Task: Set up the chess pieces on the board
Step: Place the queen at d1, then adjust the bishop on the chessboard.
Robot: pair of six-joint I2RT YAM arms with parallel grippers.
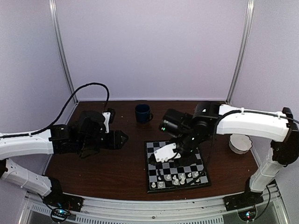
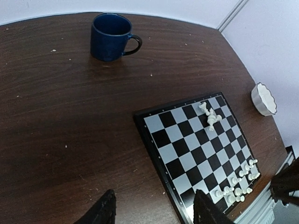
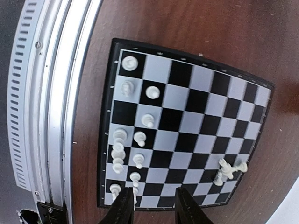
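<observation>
The board (image 1: 176, 164) lies right of centre on the dark table; it also fills the right wrist view (image 3: 201, 107) and shows in the left wrist view (image 2: 187, 144). Several white chess pieces (image 3: 135, 140) stand in its two rows nearest the table's front edge (image 1: 180, 178) (image 2: 238, 185). A small clump of pieces (image 3: 228, 170) (image 2: 210, 115) lies tumbled near the far corner. My right gripper (image 3: 154, 210) (image 1: 169, 154) hovers over the board, jaws apart with nothing between them. My left gripper (image 2: 154, 214) (image 1: 124, 139) is open and empty over bare table left of the board.
A dark blue mug (image 1: 143, 113) (image 2: 110, 36) stands at the back of the table. A white scalloped bowl (image 1: 239, 143) (image 2: 264, 99) sits to the right of the board. A metal rail (image 3: 51, 107) runs along the table's near edge.
</observation>
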